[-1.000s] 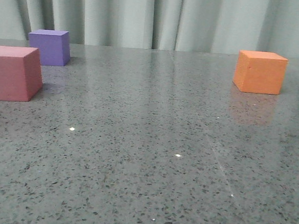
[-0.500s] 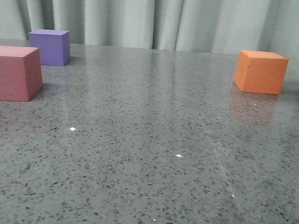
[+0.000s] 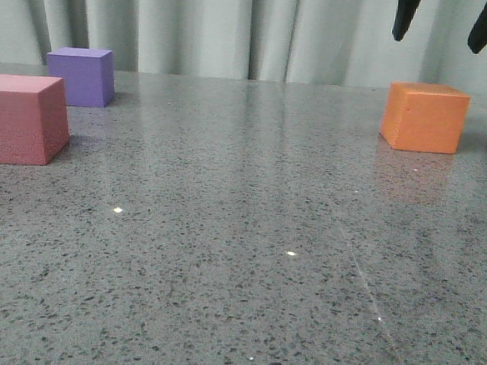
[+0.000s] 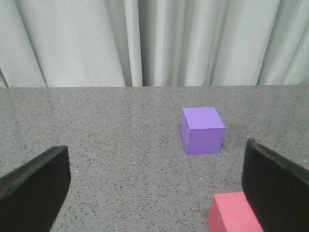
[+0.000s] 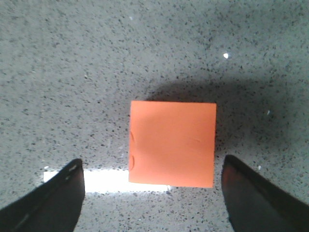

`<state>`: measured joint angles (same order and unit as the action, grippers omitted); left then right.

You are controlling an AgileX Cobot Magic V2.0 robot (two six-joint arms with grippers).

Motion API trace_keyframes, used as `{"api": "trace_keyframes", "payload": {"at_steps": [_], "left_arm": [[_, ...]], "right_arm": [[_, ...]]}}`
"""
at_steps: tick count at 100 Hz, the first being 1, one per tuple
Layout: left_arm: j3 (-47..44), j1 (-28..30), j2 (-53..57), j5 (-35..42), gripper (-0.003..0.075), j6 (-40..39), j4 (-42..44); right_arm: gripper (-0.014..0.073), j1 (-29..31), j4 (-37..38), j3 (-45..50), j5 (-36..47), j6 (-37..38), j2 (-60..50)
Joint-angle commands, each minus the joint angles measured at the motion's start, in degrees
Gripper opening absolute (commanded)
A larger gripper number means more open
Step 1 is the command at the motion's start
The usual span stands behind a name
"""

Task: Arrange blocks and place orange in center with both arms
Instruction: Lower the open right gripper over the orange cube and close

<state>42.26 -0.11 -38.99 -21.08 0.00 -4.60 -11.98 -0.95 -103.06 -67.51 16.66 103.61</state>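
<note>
Matte orange cube sits far right on the speckled grey stone tabletop, untouched. Right gripper hangs directly above it, fingers spread wide — lined up to straddle the cube for a grab. Left gripper is also open, empty, facing the matte purple cube and pinkish-red cube. Pale pleated curtain behind.

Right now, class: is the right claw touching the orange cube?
No: the right claw hangs open above the orange cube, with clear space between them.
</note>
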Motion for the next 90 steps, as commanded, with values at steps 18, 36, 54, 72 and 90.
{"api": "trace_keyframes", "payload": {"at_steps": [18, 36, 54, 72, 90], "left_arm": [[2.1, 0.1, -0.4, 4.9, 0.0693, 0.0, -0.7], [2.1, 0.1, -0.4, 4.9, 0.0693, 0.0, -0.7], [2.1, 0.1, -0.4, 4.9, 0.0693, 0.0, -0.7], [2.1, 0.1, -0.4, 4.9, 0.0693, 0.0, -0.7], [2.1, 0.1, -0.4, 4.9, 0.0693, 0.0, -0.7]], "right_arm": [[0.0581, 0.0, 3.2, -2.1, -0.4, 1.5, -0.1], [0.0581, 0.0, 3.1, -2.1, -0.2, 1.5, 1.3], [0.0581, 0.2, 3.2, -2.1, -0.3, 1.5, 2.8], [0.0581, 0.2, 3.1, -2.1, -0.3, 1.5, 5.1], [0.0581, 0.2, 3.1, -2.1, -0.1, 1.5, 6.2]]}}
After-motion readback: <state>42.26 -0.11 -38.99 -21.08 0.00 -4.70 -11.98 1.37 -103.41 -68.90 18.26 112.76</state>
